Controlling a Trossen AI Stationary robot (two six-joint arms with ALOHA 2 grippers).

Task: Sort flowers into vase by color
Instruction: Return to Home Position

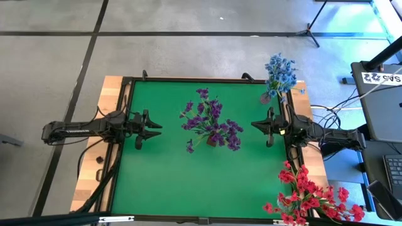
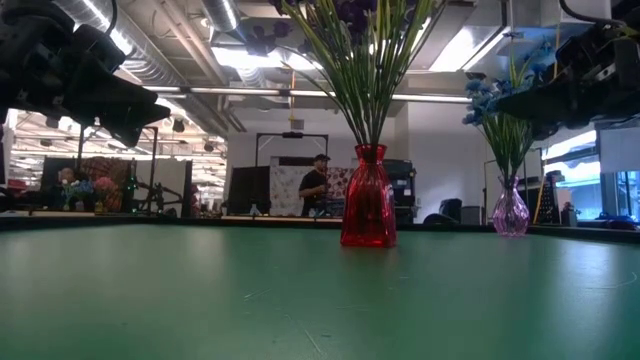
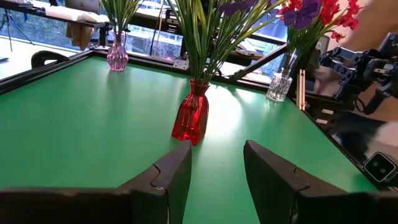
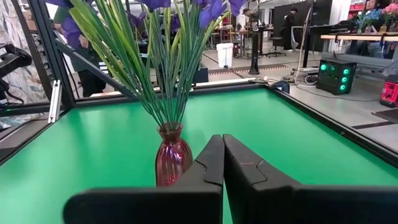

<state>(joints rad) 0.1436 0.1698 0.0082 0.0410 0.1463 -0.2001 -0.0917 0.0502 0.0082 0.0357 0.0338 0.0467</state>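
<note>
Arms level: left arm point(image 1: 88, 130), right arm point(image 1: 326, 134) facing purple flowers point(image 1: 212, 125); left jaws parted, empty; right jaws seemingly closed.

The overhead camera is looking straight down; the low one, level across; both wrist cameras are facing one red glass vase point(image 3: 191, 118) beyond their jaws.
</note>
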